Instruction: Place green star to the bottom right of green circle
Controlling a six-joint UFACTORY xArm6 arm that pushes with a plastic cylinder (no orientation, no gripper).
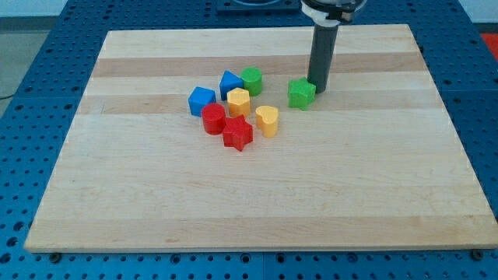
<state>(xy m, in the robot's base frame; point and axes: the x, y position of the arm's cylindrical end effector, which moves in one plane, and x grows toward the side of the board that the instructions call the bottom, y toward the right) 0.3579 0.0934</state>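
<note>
The green star (301, 93) lies on the wooden board, right of the block cluster. The green circle (251, 80) sits at the cluster's upper right, about a block and a half to the left of the star and slightly higher. My tip (319, 88) is at the star's upper right side, touching or nearly touching it. The dark rod rises from there to the view's top.
The cluster also holds a blue block (229, 82) next to the green circle, a blue cube (201, 101), a yellow hexagon (238, 101), a yellow heart (267, 120), a red cylinder (213, 119) and a red star (238, 134). The board (117, 194) lies on a blue perforated table.
</note>
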